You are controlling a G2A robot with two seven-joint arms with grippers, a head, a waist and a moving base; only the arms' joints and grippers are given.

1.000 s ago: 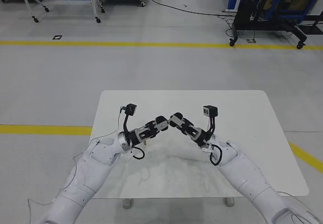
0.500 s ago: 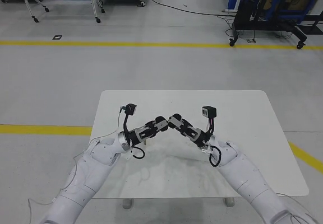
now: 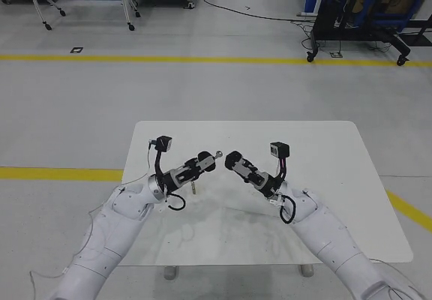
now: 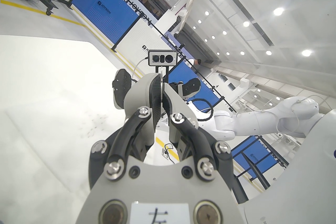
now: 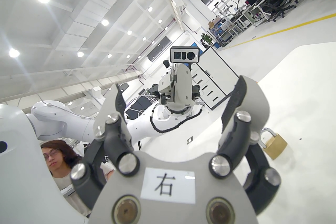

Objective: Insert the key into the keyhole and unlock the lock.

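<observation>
Left hand (image 3: 207, 160), clamping key (image 4: 162, 72), withdrew from right hand (image 3: 232, 157)

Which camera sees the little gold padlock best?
The right wrist view: the brass padlock with the silver shackle sits plain on the white table. The top view gives only a tiny speck, maybe it; the left wrist view aims elsewhere.

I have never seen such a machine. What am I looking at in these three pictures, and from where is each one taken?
It is a robot with two arms, at a white table. One picture looks down from above the arms; the other two come from cameras on each wrist. The left gripper is shut on a thin metal piece, apparently the key. The right gripper is open and empty. A brass padlock rests on the table.
</observation>
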